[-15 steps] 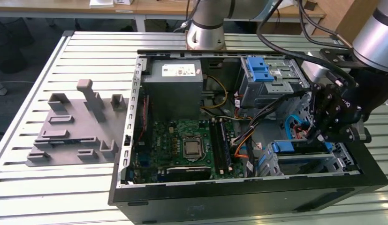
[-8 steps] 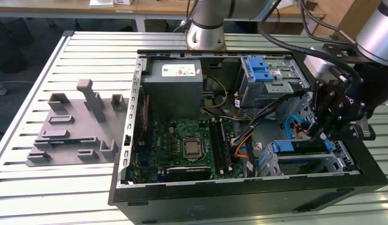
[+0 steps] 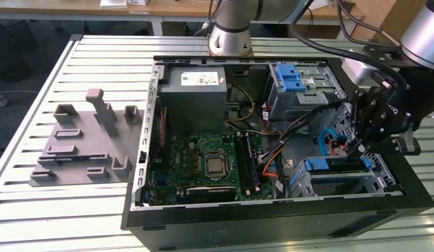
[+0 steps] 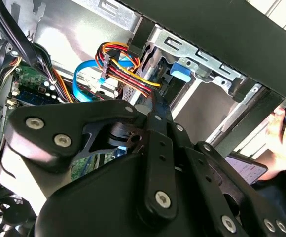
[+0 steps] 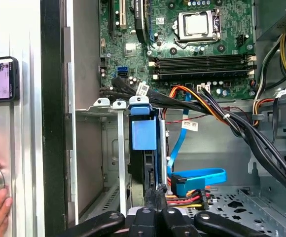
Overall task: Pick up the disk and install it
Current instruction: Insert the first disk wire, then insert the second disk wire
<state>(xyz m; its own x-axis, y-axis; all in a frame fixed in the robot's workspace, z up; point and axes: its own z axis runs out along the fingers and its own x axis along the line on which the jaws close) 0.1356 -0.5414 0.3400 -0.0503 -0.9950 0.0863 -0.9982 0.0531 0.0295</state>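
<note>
Item: silver hard drive disk (image 5: 144,163) with blue plastic frame, seated edge-up in the drive cage.
From the exterior view's left: grey moulded holder (image 3: 84,144) on the slatted counter (image 3: 34,100), open black computer case (image 3: 273,220), then my gripper (image 3: 374,131), closed at the disk's rear edge. Risk: orange and black cables (image 5: 207,106) beside it could snag.
</note>
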